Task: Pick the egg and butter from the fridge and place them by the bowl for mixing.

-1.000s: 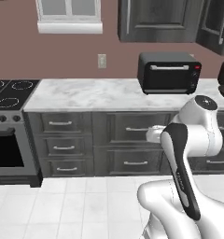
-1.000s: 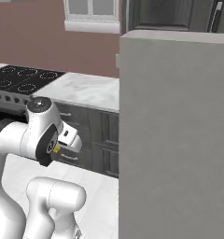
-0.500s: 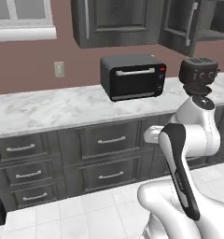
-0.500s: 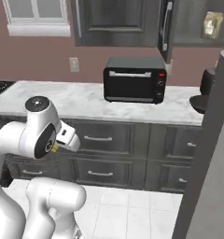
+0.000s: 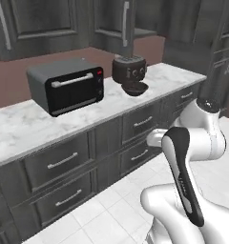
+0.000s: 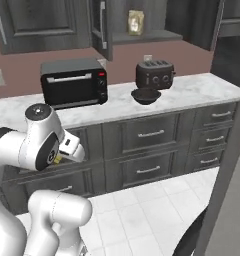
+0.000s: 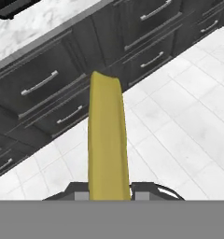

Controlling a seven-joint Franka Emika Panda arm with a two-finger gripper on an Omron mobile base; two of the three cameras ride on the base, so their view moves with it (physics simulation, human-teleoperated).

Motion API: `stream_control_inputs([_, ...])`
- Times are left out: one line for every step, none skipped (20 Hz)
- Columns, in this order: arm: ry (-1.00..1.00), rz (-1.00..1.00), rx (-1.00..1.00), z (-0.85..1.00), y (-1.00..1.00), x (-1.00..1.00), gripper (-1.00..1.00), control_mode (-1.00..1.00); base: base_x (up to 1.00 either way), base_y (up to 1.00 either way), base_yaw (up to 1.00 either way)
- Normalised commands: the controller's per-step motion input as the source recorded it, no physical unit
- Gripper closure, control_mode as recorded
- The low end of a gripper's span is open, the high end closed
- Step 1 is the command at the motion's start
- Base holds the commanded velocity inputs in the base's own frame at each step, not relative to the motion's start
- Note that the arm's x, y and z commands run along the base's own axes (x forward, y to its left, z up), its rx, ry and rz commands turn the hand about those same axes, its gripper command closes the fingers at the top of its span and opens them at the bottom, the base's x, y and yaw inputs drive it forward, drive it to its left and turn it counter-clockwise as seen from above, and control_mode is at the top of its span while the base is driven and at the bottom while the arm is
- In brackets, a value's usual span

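Note:
In the hand view my gripper (image 7: 109, 195) is shut on the butter (image 7: 108, 140), a thin yellowish stick that juts out from between the fingers over the white tile floor. The bowl (image 5: 134, 88) (image 6: 145, 96), shallow and dark, rests on the marble counter (image 5: 21, 128) (image 6: 192, 92) just in front of the black toaster (image 5: 129, 69) (image 6: 154, 74). My hand hangs low in front of the drawer fronts, well short of the bowl. A light-grey slab of the fridge (image 6: 231, 175) rises at the right edge of the right base view. The egg is out of view.
A black toaster oven (image 5: 66, 86) (image 6: 73, 81) sits on the counter left of the bowl. Dark drawers (image 6: 149, 135) run below the counter and dark wall cabinets (image 5: 40, 24) hang above. White tile floor (image 7: 188, 126) lies between me and the cabinets.
The whole picture has slid left, so the base has turned or driven: the stove left the views and the toaster and bowl came in. The butter stays in the grip.

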Motion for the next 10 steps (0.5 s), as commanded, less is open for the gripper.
stream_control_inputs([0.0, 0.0, 0.0, 0.0, 0.0, 0.0, 1.0, 1.0, 0.41, 0.02, -0.55])
stream_control_inputs([0.0, 0.0, 0.0, 0.0, 0.0, 0.0, 1.0, 1.0, 0.52, 0.0, -0.44])
stream_control_inputs([0.0, 0.0, 0.0, 0.0, 0.0, 0.0, 1.0, 1.0, 0.66, 0.0, -0.29])
stream_control_inputs([0.0, 0.0, 0.0, 0.0, 0.0, 0.0, 1.0, 1.0, 0.73, 0.0, -0.21])
stream_control_inputs([0.0, 0.0, 0.0, 0.0, 0.0, 0.0, 1.0, 1.0, 0.78, -0.01, -0.15])
stream_control_inputs([0.0, 0.0, 0.0, 0.0, 0.0, 0.0, 1.0, 1.0, 0.78, -0.01, -0.15])
stream_control_inputs([0.0, 0.0, 0.0, 0.0, 0.0, 0.0, 1.0, 1.0, 0.76, -0.01, -0.16])
stream_control_inputs([0.0, 0.0, 0.0, 0.0, 0.0, 0.0, 1.0, 1.0, 0.75, -0.01, -0.19])
stream_control_inputs([0.0, 0.0, 0.0, 0.0, 0.0, 0.0, 1.0, 1.0, 0.7, 0.0, -0.23])
stream_control_inputs([0.0, 0.0, 0.0, 0.0, 0.0, 0.0, 1.0, 1.0, 0.67, 0.0, -0.26])
